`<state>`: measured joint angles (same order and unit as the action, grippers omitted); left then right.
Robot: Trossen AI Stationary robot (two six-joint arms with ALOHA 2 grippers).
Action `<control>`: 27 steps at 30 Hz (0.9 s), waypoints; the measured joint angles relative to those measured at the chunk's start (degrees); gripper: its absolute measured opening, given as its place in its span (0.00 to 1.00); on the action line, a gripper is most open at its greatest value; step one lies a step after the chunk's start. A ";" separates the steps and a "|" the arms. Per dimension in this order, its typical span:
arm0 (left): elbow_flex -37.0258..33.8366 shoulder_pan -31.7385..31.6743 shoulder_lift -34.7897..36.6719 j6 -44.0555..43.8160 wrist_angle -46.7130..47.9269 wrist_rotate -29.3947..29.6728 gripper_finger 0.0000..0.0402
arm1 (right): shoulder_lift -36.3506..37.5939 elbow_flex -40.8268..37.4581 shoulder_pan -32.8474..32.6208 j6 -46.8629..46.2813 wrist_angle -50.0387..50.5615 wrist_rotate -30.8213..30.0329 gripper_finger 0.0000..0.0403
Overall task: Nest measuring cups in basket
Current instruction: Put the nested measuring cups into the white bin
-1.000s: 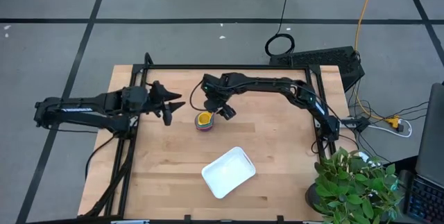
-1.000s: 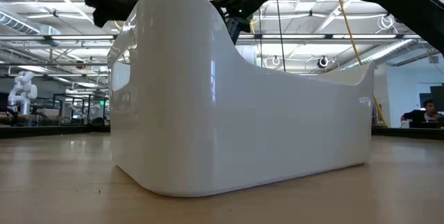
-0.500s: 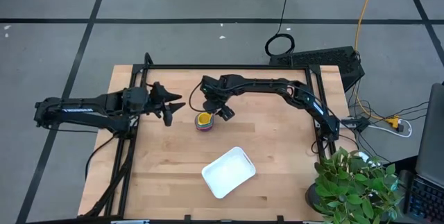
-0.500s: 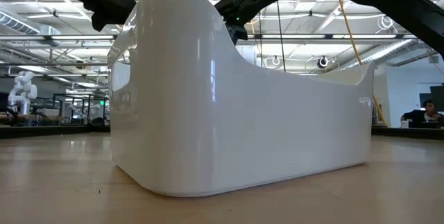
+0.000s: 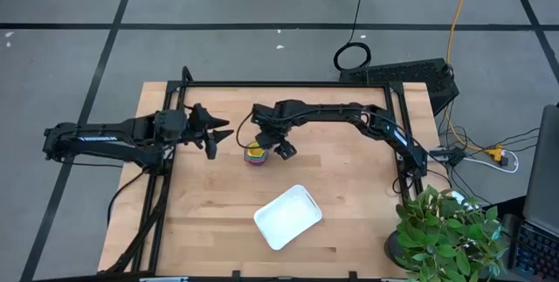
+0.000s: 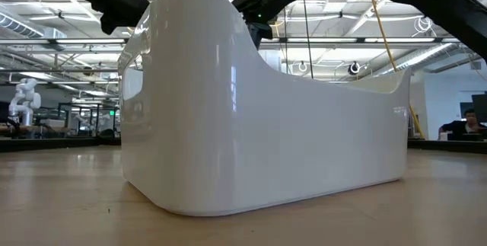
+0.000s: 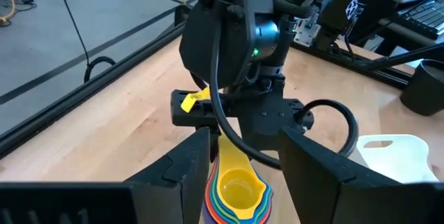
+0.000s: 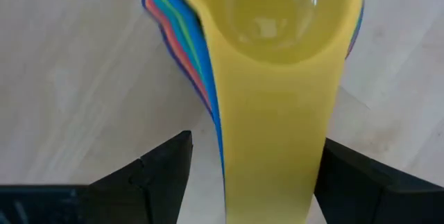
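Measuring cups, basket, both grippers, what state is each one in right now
Measuring cups: nested in one stack, yellow on top, standing on the table outside the basket.
Basket: upright, empty.
Right gripper: open, fingers straddling the stacked handles.
Left gripper: open, waiting beside the stack.

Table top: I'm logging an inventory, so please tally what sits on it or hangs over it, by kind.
Stack of nested measuring cups: 1
Basket: 1
Grippers: 2 (left gripper, right gripper)
Potted plant: 1
Total: 5
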<state>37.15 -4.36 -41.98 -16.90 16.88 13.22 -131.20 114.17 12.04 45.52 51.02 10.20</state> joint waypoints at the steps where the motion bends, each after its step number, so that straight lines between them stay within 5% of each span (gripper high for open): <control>1: 0.00 0.00 0.00 -0.07 0.01 -0.12 0.42 | 0.00 -0.01 -0.17 -0.98 -0.39 -0.43 0.64; 27: 0.00 0.00 0.00 -0.30 0.02 -0.23 0.42 | 0.00 -3.56 -0.24 -1.53 -2.83 -2.70 0.64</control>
<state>37.15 -4.36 -41.98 -17.20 16.91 12.99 -131.20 110.61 11.79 43.99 48.19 7.51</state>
